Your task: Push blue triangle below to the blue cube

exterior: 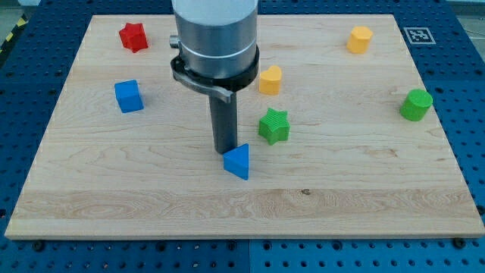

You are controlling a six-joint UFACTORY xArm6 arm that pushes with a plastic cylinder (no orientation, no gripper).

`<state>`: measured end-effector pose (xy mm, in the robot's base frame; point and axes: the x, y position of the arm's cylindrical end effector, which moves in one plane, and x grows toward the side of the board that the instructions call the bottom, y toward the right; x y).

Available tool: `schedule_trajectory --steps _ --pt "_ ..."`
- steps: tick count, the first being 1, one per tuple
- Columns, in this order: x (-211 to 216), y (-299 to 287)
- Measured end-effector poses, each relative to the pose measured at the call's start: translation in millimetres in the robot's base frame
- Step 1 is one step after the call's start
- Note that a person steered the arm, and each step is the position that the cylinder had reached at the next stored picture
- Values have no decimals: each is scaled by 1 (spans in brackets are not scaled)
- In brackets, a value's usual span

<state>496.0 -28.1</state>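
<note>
The blue triangle (237,161) lies near the middle of the wooden board (151,189). The blue cube (129,96) stands toward the view's left, well up and left of the triangle. My tip (223,149) is down on the board, touching or almost touching the triangle's upper left edge. The rod rises from there to the arm's grey body at the view's top.
A green star (274,126) sits just up and right of the triangle. A yellow block (270,79) is above it. A red star (133,36) is at the top left, a yellow hexagon-like block (360,39) at the top right, a green cylinder (416,105) at the right edge.
</note>
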Motion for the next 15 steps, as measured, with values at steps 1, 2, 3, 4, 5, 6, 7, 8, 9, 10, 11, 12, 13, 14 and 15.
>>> schedule_trajectory --steps 1,2,3,4,5,6,7,8,9,10,11,12,13,14,15 --pt "-12 25" --pt "13 44" --pt "52 46" --pt "68 11" --pt "69 -11" --pt "69 20" --pt "59 30" --pt "45 24" --pt "38 2" --pt "38 -39" --pt "38 -70" --pt "24 -70" --pt "23 -88" --pt "47 -113" --pt "47 -120"
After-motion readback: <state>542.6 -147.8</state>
